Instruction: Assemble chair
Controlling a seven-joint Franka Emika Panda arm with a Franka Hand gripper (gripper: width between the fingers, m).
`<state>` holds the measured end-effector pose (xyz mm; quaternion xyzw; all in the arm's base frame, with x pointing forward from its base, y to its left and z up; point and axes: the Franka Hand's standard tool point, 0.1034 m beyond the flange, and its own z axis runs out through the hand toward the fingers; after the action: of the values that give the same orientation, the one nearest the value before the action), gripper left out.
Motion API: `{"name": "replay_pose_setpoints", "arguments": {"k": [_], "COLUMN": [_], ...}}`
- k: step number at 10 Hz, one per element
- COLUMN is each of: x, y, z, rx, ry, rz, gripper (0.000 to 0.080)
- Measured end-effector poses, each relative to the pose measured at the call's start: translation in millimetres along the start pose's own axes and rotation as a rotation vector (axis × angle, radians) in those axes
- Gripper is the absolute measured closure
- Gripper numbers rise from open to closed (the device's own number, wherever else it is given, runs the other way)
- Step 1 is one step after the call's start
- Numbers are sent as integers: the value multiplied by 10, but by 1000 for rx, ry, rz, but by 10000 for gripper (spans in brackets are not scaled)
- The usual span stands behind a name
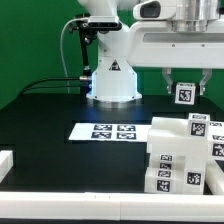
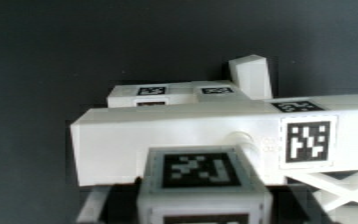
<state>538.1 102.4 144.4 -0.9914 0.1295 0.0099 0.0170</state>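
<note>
- The robot's two-finger gripper [image 1: 184, 93] hangs at the top of the exterior view's right side, above the black table [image 1: 50, 115], with light fingers pointing down
- Between those fingers sits a small matte white blocky plastic piece bearing a black-and-white square tag [image 1: 184, 93]; the jaws are closed on it at a middling width and it is lifted clear of the table
- In the wrist view the same held piece [image 2: 197, 172] fills the near foreground, its tag facing the camera
- The partly built chair, a cluster of matte white blocky plastic pieces with small square tags [image 1: 185, 150], stands on the table at the exterior view's right, below and a little forward of the gripper
- The wrist view shows the chair assembly [image 2: 211, 135] just behind the held piece, a long white bar lying across it and a short white post standing upright farther back; whether the held piece touches the bar I cannot tell
- The thin flat white marker board with four tags [image 1: 112, 131] lies on the table beside the chair, toward the exterior view's left
- The large glossy white robot base [image 1: 113, 75] stands behind the marker board
- A low white rim [image 1: 60, 203] edges the near side of the table
</note>
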Motion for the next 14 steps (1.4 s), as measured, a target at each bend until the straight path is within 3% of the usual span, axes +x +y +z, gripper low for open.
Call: {"name": "replay_pose_setpoints", "arguments": {"k": [3,6,8,14], "x": [-43,-46,20,13], "y": [-181,-195,-191,-126], "z": [64,183,181,227], "rx": [2,-2,4,0], "ry": [3,10,34,20], "rz": [-5,-10,-11,1], "gripper": [517,517,517,517]}}
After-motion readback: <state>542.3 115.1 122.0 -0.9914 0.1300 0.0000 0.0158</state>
